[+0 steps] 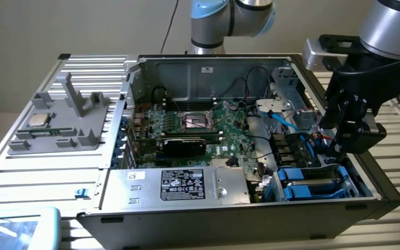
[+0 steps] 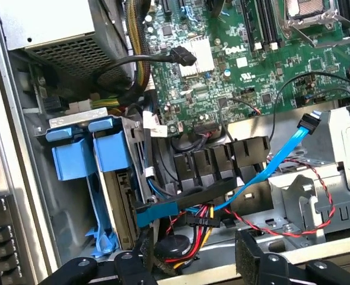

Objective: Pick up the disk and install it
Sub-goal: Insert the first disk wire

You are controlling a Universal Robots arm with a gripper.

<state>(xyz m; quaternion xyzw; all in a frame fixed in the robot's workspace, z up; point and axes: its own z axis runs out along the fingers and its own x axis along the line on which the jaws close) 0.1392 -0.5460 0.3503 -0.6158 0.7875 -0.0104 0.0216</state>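
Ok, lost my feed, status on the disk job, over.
Gripper open, empty, above the drive cage. Disk in its blue bracket sits in the cage, not held. Blue cable and red-black wires loose beside it.

An open computer case [image 1: 186, 78] stands on the slatted counter [image 1: 19, 174], holding a green motherboard [image 1: 231, 136] and, at its near wall, a silver box with a black label [image 1: 180, 185]. Toward the counter's edge at the exterior view's left, a grey holder [image 1: 71, 127] carries a small square chip [image 1: 39, 120].
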